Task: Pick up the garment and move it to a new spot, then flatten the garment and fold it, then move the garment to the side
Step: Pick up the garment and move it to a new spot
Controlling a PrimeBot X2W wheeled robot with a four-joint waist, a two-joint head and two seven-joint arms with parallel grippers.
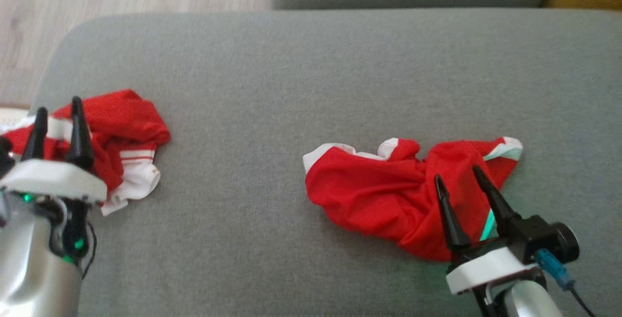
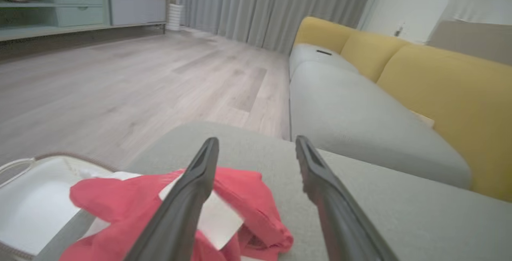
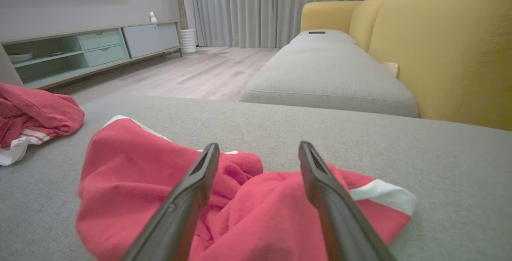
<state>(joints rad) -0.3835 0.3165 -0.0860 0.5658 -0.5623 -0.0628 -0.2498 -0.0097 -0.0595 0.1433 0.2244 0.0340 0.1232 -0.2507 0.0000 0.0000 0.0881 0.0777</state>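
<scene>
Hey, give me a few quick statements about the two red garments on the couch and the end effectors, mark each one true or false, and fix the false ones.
1. The left garment and the right garment both lie on the grey cushion. True.
2. The right end effector is shut on the right garment. False: it is open, with its fingers apart over that garment.
3. The left end effector is open. True.
4. Both garments are folded flat. False: both lie crumpled.
5. The sofa has a yellow backrest. True.
</scene>
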